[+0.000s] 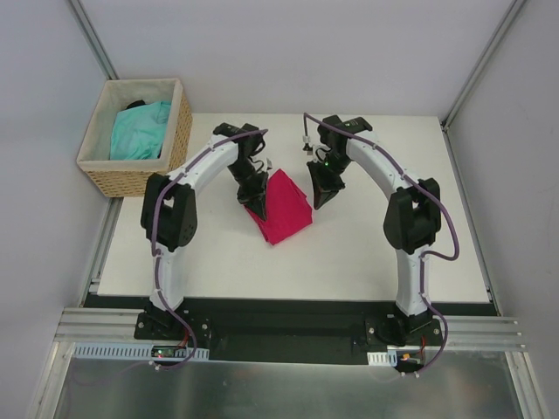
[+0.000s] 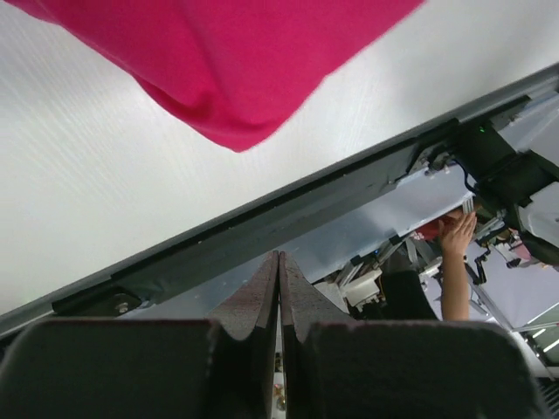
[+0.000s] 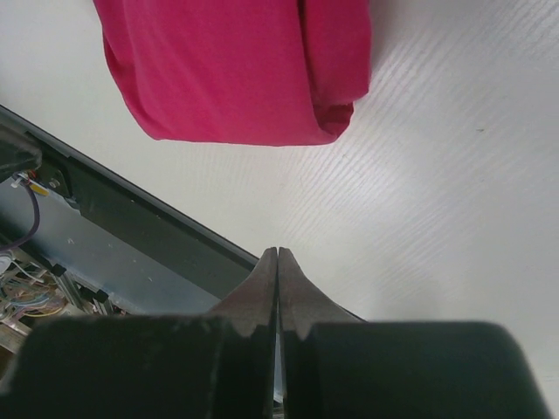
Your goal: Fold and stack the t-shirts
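The crimson-pink t-shirt (image 1: 285, 209) lies folded into a small packet on the white table, between my two grippers. It shows at the top of the left wrist view (image 2: 236, 61) and of the right wrist view (image 3: 236, 70). My left gripper (image 1: 256, 208) is shut and empty at the shirt's left edge. My right gripper (image 1: 319, 201) is shut and empty just right of the shirt. Both pairs of jaws are pressed together with nothing between them. The turquoise t-shirt (image 1: 140, 129) lies bunched in the wicker basket (image 1: 175, 144).
The wicker basket stands at the back left, off the table's left corner. The table's near edge and a dark metal rail (image 2: 288, 218) run below the shirt. Grey walls enclose the back and sides.
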{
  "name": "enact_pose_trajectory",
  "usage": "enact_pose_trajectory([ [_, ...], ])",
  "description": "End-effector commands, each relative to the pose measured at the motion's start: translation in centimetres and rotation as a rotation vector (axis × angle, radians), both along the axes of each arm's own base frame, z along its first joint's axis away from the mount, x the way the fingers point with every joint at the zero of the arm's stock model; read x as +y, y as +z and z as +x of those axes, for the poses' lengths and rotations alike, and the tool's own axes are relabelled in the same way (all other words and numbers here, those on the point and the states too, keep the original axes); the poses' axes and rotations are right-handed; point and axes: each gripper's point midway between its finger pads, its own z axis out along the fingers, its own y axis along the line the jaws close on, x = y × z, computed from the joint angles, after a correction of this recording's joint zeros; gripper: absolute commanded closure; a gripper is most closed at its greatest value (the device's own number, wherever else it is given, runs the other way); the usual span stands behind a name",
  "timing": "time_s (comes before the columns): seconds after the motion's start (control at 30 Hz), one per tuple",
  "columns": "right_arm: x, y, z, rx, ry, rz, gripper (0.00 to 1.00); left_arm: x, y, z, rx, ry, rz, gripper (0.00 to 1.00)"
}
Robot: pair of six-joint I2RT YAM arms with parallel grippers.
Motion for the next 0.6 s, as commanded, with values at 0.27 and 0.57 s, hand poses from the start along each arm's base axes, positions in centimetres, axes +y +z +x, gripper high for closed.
enact_pose_trajectory([
  [0.27,-0.3,1.0,1.2,-0.049,-0.014,-0.014,0.99,0.7,-9.3,2.2,0.026,-0.068,0.241,1.00],
  [0.57,-1.1,0.9,0.3,-0.034,-0.003,-0.045,0.99,2.0,-15.8,-0.2,0.162,-0.119,0.406,1.00],
])
